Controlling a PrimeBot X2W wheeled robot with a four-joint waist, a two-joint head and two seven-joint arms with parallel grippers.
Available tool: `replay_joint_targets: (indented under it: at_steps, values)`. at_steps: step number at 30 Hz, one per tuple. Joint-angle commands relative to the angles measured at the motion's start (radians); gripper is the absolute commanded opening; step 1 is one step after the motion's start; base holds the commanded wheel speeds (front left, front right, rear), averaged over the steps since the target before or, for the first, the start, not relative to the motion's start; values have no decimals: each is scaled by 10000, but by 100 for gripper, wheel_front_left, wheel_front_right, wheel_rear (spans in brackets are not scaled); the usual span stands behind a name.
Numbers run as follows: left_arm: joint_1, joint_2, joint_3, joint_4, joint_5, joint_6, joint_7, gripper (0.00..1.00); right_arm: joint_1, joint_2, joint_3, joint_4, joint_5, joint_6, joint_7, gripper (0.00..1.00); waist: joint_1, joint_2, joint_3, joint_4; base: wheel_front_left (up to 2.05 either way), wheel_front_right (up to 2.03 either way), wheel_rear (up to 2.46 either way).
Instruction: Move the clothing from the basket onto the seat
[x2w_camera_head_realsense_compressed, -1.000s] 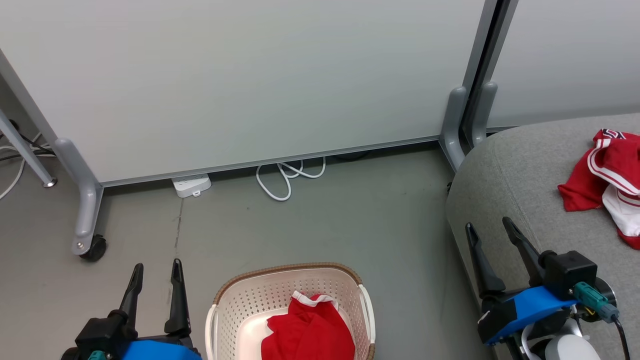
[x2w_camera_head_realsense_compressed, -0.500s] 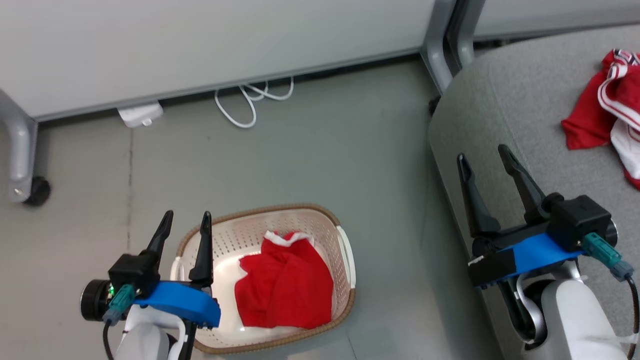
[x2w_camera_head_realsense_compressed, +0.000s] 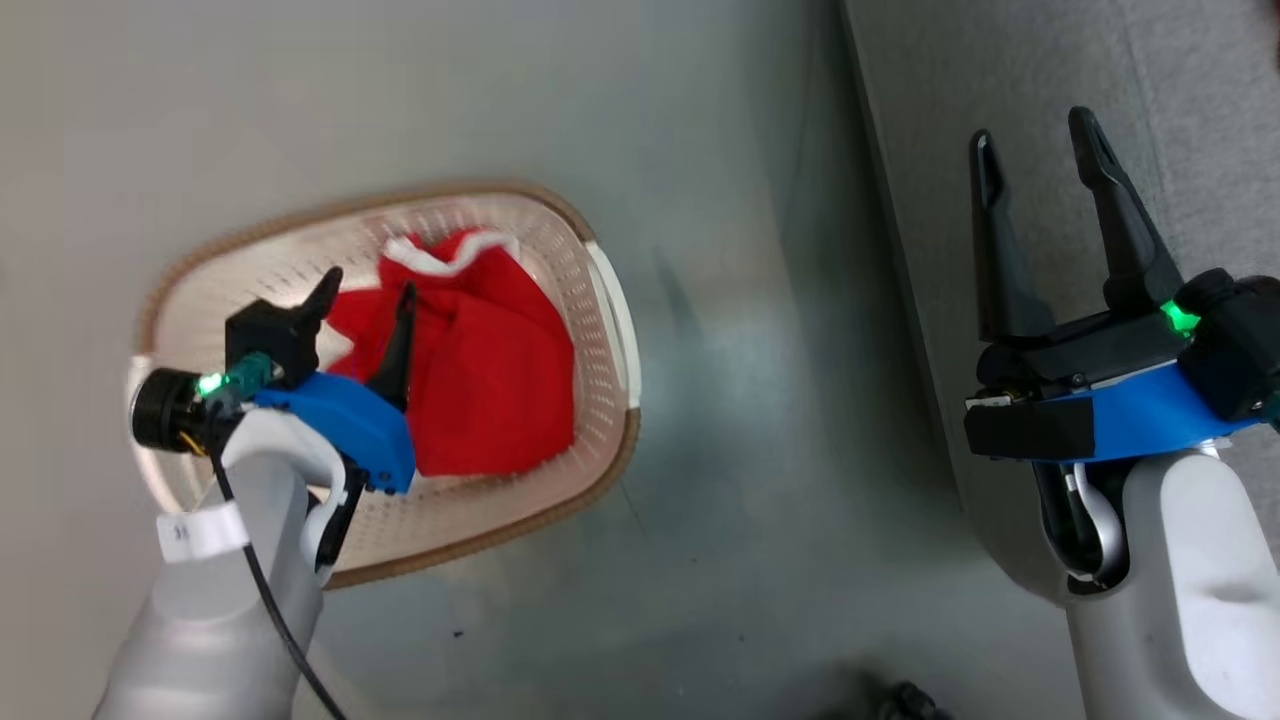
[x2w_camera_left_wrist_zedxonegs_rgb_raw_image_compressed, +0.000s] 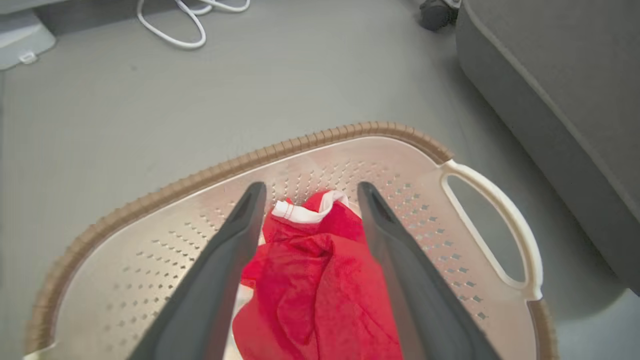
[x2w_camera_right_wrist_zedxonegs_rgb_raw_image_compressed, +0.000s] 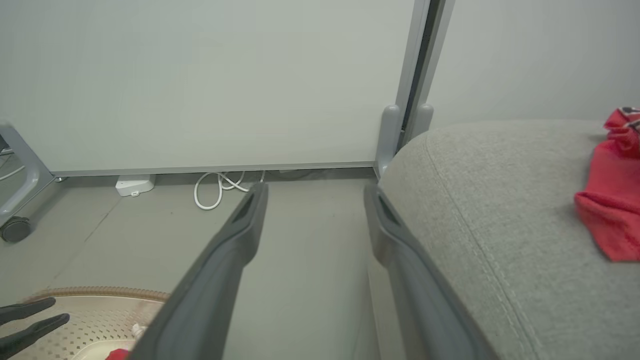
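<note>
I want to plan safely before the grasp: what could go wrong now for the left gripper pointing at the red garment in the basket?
1. The open left gripper could pinch only a loose fold of the crumpled red garment, which may slip out during lifting.
2. Going deep, its fingers might catch the perforated basket and drag it.

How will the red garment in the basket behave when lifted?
Likely floppy: the red garment lies crumpled in soft folds, so it should drape and trail. Probably light; the fabric looks thin. It may catch the basket rim.
</note>
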Motion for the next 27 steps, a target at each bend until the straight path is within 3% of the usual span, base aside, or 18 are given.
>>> replay_joint_targets:
  at_steps: [1, 7, 15, 25, 26, 27]
  values:
    - [-426, 62, -114, 216, -145, 3, 80, 100, -176, 33, 68, -23, 88, 3, -62, 100, -4, 0, 1486, -706, 0, 0, 0]
    - [-1444, 97, -796, 1315, -559, 3, 270, 100, -228, 33, 653, -51, 332, 3, -202, 100, -4, 0, 2243, -874, 0, 0, 0]
    - [-2355, 96, -931, 2657, -768, 39, 218, 100, -21, 26, 1084, -279, 369, 3, -337, 100, -4, 0, 2744, -1131, 0, 0, 0]
    - [-2835, -232, -1177, 4148, -725, 247, 761, 100, 543, 28, 1070, -619, 450, 3, -313, 100, -4, 0, 2594, -1276, 0, 0, 0]
    - [-2882, -242, -1221, 4262, -704, 255, 809, 41, 582, 28, 1073, -654, 462, 3, -314, 100, -4, 0, 2578, -1291, 0, 0, 0]
    - [-2907, -290, -1269, 4333, -710, 215, 859, 0, 622, 27, 1075, -682, 465, 3, -304, 100, -4, 0, 2566, -1311, 0, 0, 0]
